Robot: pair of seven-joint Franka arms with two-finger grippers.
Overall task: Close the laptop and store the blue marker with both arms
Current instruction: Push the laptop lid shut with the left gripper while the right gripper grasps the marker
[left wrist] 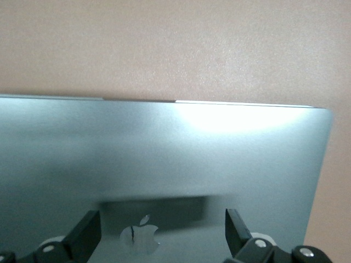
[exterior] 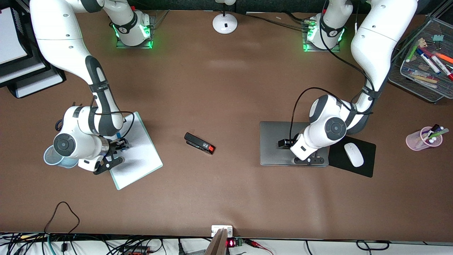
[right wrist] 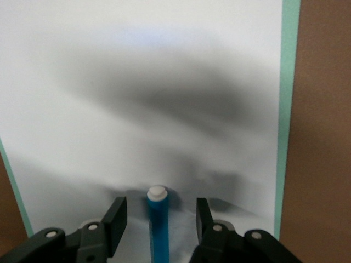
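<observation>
2 arms work a brown surface, each claw parked over its own job.

At about 9 o'clock on the surface, the right claw hangs low over the white-sheeted clipboard, which lies beside a pale blue cup at the right arm's end. The blue marker lies flat on the sheet directly between the 2 fingers, white cap leading, its long axis running straight out from the claw and parallel to the fingers. The claw stands moderately wide, a clear gap on each side of the barrel, touching nothing. In judgement, a straight squeeze across the barrel is all the pick needs.

A black stapler sits mid-surface, well apart from both arms.

At about 3 o'clock, the left claw sits over the laptop, near the edge closest to the front camera. The lid looks shut flat: the left wrist view shows only grey lid and the apple logo between the spread fingers. The claw is wide and holds nothing; whether its tips rest on the lid cannot be told. A white mouse on a black mat lies just beside the laptop, and a pink cup of pens stands at the left arm's end, with a mesh tray farther from the front camera.

By these frames, the closing looks done and the marker is not yet gripped.
</observation>
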